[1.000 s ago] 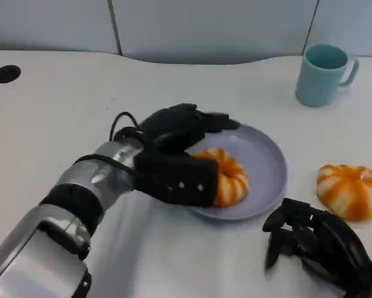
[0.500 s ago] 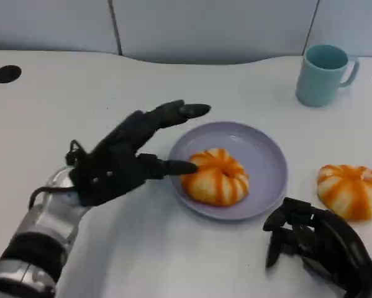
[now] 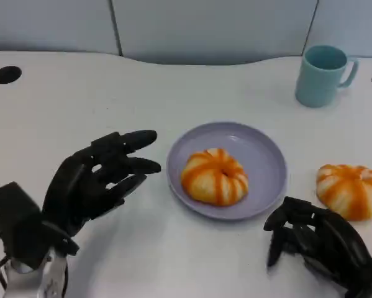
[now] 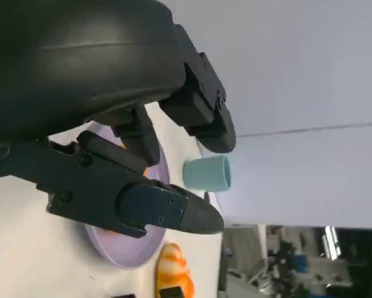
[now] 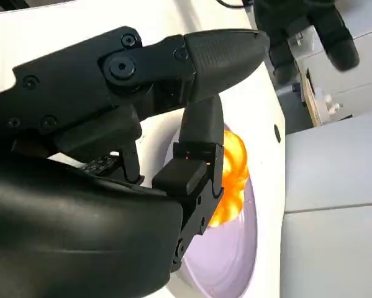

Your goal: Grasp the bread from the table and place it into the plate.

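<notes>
Two hands, two breads, one plate, one mug on the white table (image 3: 173, 87). The left hand (image 3: 92, 186) is at near left, fingers spread wide, holding nothing, just left of the plate (image 3: 263, 158). On the left half of the lilac plate, at centre, lies the orange-striped bread (image 3: 215, 177); it is round with no clear long axis, its dimple up. A second bread (image 3: 351, 190) lies on the table right of the plate, apart from it. The teal mug (image 3: 323, 74) stands far right, handle to the right. The right hand (image 3: 313, 242) rests near right, fingers curled down, holding nothing. Nothing lies between the left hand and the plate.
</notes>
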`<state>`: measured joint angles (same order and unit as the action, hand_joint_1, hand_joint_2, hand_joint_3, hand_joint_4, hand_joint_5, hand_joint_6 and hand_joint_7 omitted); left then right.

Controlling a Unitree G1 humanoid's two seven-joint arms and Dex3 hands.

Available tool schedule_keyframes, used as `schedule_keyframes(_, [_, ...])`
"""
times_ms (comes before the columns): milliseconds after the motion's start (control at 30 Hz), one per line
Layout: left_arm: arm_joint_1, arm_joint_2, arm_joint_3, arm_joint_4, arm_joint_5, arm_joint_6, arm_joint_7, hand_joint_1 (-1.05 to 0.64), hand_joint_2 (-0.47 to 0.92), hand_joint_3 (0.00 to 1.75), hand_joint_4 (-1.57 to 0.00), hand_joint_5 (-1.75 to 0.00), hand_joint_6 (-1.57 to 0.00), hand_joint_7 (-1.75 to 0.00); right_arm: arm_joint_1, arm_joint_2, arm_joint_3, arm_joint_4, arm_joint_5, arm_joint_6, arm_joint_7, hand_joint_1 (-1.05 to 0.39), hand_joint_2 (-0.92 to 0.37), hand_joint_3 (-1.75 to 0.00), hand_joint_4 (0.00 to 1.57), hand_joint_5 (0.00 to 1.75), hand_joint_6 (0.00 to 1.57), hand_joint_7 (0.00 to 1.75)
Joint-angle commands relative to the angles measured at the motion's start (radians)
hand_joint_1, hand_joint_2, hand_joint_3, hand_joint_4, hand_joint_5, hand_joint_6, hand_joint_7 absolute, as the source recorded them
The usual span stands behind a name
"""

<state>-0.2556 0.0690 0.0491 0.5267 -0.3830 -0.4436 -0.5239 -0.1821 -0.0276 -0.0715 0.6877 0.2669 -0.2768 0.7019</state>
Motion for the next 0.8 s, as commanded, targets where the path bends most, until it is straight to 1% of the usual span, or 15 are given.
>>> schedule_keyframes(33, [0.115, -0.018, 0.058, -0.127, -0.083, 0.105, 0.014, -0.53, 0.92, 0.23, -0.56, -1.24, -0.74, -0.4, 0.013, -0.015, -0.009, 0.015, 0.005, 0.009, 0.005, -0.53, -0.92, -0.26, 0.67, 1.59, 0.69, 1.19])
schedule_keyframes(67, [0.136, -0.023, 0.066, -0.152, -0.085, 0.123, 0.027, -0.53, 0.92, 0.26, -0.55, -1.36, -0.72, -0.56, 0.013, -0.014, -0.009, 0.015, 0.006, 0.01, 0.006, -0.53, -0.92, -0.25, 0.67, 1.58, 0.69, 1.18])
schedule_keyframes(100, [0.151, -0.028, 0.072, -0.172, -0.086, 0.138, 0.035, -0.52, 0.92, 0.28, -0.55, -1.4, -0.7, -0.64, 0.013, -0.013, -0.009, 0.016, 0.007, 0.01, 0.006, -0.53, -0.92, -0.24, 0.67, 1.58, 0.7, 1.18])
schedule_keyframes(167, [0.19, -0.036, 0.089, -0.209, -0.106, 0.181, 0.04, -0.52, 0.92, 0.29, -0.54, -1.44, -0.68, -0.71, 0.013, -0.012, -0.009, 0.012, 0.009, 0.015, 0.006, -0.53, -0.92, -0.24, 0.68, 1.57, 0.7, 1.18])
schedule_keyframes(200, [0.212, -0.04, 0.099, -0.227, -0.122, 0.206, 0.04, -0.55, 0.92, 0.28, -0.51, -1.6, -0.59, -1.0, 0.014, -0.01, -0.009, 0.01, 0.01, 0.019, 0.005, -0.53, -0.92, -0.24, 0.68, 1.57, 0.7, 1.18])
schedule_keyframes(233, [0.237, -0.045, 0.105, -0.239, -0.131, 0.218, 0.037, -0.57, 0.92, 0.28, -0.49, -1.66, -0.53, -1.14, 0.013, -0.009, -0.011, 0.01, 0.014, 0.024, 0.006, -0.53, -0.92, -0.23, 0.68, 1.57, 0.7, 1.18])
schedule_keyframes(267, [0.255, -0.049, 0.11, -0.247, -0.135, 0.226, 0.033, -0.56, 0.92, 0.31, -0.5, -1.7, -0.51, -1.25, 0.013, -0.01, -0.011, 0.01, 0.015, 0.026, 0.007, -0.53, -0.92, -0.23, 0.69, 1.57, 0.7, 1.18])
schedule_keyframes(300, [0.264, -0.052, 0.112, -0.252, -0.134, 0.229, 0.029, -0.55, 0.92, 0.34, -0.52, -1.73, -0.5, -1.33, 0.012, -0.01, -0.011, 0.01, 0.015, 0.027, 0.007, -0.52, -0.92, -0.23, 0.69, 1.57, 0.7, 1.17])
schedule_keyframes(400, [0.296, -0.062, 0.112, -0.275, -0.13, 0.236, 0.028, -0.54, 0.92, 0.36, -0.54, -1.74, -0.49, -1.39, 0.009, -0.014, -0.011, 0.015, 0.014, 0.022, 0.009, -0.52, -0.92, -0.23, 0.69, 1.57, 0.7, 1.17])
schedule_keyframes(433, [0.314, -0.067, 0.11, -0.286, -0.128, 0.237, 0.029, -0.53, 0.92, 0.37, -0.58, -1.75, -0.49, -1.47, 0.007, -0.016, -0.012, 0.018, 0.013, 0.019, 0.01, -0.52, -0.92, -0.24, 0.69, 1.57, 0.7, 1.17])
schedule_keyframes(500, [0.346, -0.072, 0.101, -0.305, -0.12, 0.24, 0.024, -0.52, 0.92, 0.34, -0.61, -1.75, -0.48, -1.53, 0.004, -0.018, -0.014, 0.02, 0.016, 0.022, 0.013, -0.52, -0.92, -0.24, 0.69, 1.57, 0.71, 1.17])
schedule_keyframes(700, [0.382, -0.065, 0.086, -0.312, -0.087, 0.255, 0.02, -0.51, 0.92, 0.37, -0.65, -1.75, -0.48, -1.58, 0.007, -0.02, -0.018, 0.02, 0.019, 0.019, 0.018, -0.52, -0.92, -0.24, 0.69, 1.57, 0.71, 1.16])
schedule_keyframes(800, [0.398, -0.066, 0.085, -0.308, -0.087, 0.268, 0.017, -0.5, 0.92, 0.38, -0.66, -1.75, -0.48, -1.59, 0.015, -0.024, -0.018, 0.016, 0.013, 0.002, 0.015, -0.54, -0.92, -0.24, 0.7, 1.56, 0.72, 1.15])
